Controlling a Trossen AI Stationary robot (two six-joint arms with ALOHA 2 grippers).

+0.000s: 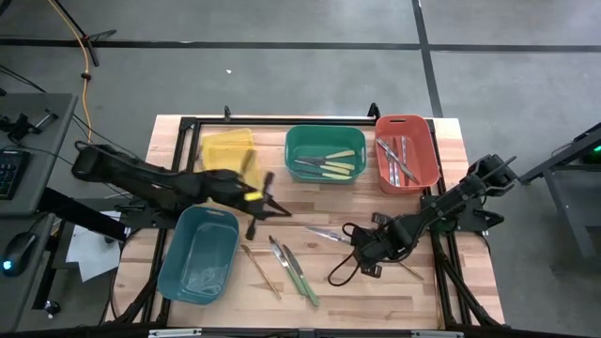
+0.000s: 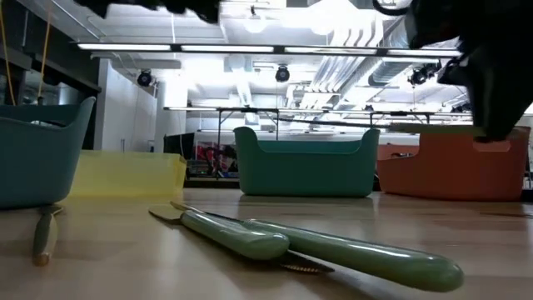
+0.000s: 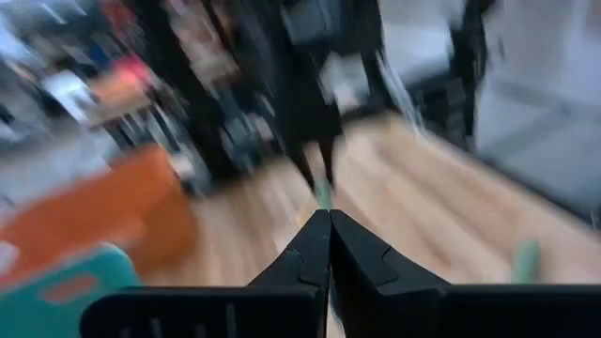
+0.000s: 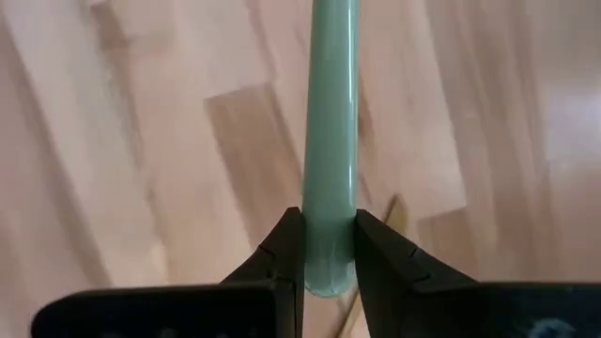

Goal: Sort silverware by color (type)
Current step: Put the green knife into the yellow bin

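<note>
Your right gripper [image 4: 329, 246] has its fingers pinched on the end of a pale-green utensil [image 4: 331, 131], whose handle runs straight out ahead over the bare wooden table [image 4: 141, 141]. From above, that gripper sits near the table's front right, and the piece reaches away from it toward the middle. Your left gripper [image 3: 330, 246] has its fingers pressed together with nothing between them; it hovers near the table's middle, just beside the yellow bin [image 1: 227, 150].

The sorting looks partly done, in my judgement. The green bin [image 1: 325, 137] holds a few yellow-handled utensils [image 1: 331, 161], the red bin [image 1: 423, 169] holds several silver-grey utensils [image 1: 399, 160], and the teal bin [image 1: 192, 282] appears to be empty. Still loose on the table are two green-handled utensils [image 2: 333, 246] lying side by side, touching, a wooden-handled utensil [image 1: 260, 270] next to them, and another by your right gripper, besides the piece in that gripper.

The yellow bin's contents are partly covered by the left arm. The left wrist view is smeared, so little beyond its fingers can be read. In the low view the right arm is only a dark shape at the edge.
</note>
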